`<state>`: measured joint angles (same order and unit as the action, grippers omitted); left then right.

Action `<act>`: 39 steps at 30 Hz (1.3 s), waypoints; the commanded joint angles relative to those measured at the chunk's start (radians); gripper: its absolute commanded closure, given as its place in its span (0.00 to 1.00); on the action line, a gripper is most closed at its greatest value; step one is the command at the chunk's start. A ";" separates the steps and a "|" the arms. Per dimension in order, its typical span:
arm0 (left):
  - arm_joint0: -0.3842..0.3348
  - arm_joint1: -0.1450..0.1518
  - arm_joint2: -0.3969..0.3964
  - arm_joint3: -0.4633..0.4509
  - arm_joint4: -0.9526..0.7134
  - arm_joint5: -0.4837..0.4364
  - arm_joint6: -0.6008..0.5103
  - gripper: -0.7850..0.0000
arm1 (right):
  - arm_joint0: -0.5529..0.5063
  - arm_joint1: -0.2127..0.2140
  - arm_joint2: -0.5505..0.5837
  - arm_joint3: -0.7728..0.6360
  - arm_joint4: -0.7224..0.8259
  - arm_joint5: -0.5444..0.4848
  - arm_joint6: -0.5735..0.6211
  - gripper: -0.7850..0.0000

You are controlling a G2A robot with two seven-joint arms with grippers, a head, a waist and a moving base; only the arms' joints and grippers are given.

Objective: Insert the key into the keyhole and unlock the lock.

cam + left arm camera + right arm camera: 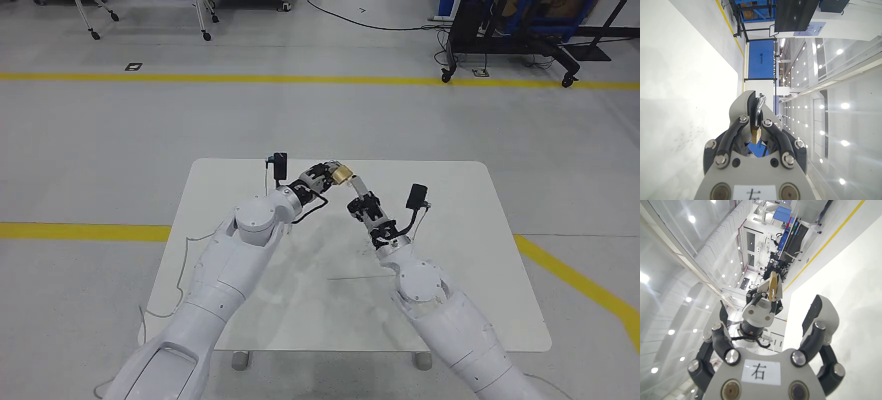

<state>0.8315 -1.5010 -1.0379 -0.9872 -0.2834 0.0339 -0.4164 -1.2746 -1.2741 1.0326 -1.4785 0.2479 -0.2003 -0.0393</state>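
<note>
left arm comes in from the near left corner of the table (470, 300) and angles toward the middle of the far edge, with its wrist turned inward. the left gripper (322, 180) is pinched tight on the silver shackle (760, 103) of a small brass padlock (342, 174). it holds the padlock up off the tabletop, brass body sticking out toward the other arm. in the left wrist view the shackle sits squeezed between the two pads and the brass body (755, 135) hangs closer to the palm.

right arm rises from the near right side and bends toward the padlock. the right gripper (360, 203) sits just beside it, not touching. its fingers (819, 311) are spread wide with nothing in them, aimed at the brass end. there's a small silvery bit (773, 292) on that end, can't tell if it's the key.
</note>
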 commanded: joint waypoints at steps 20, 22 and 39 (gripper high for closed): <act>0.017 0.001 -0.003 -0.023 0.047 -0.056 -0.038 1.00 | 0.020 0.001 0.143 0.064 0.595 0.232 0.451 0.63; 0.017 0.001 -0.003 -0.023 0.049 -0.058 -0.041 1.00 | 0.025 -0.001 0.143 0.070 0.603 0.232 0.447 0.65; 0.019 0.000 -0.009 -0.026 0.057 -0.066 -0.056 1.00 | 0.040 -0.016 0.135 0.105 0.620 0.239 0.447 1.00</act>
<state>0.8505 -1.5006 -1.0475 -1.0130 -0.2268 -0.0310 -0.4711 -1.2340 -1.2893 1.1670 -1.3736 0.8675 0.0376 0.4090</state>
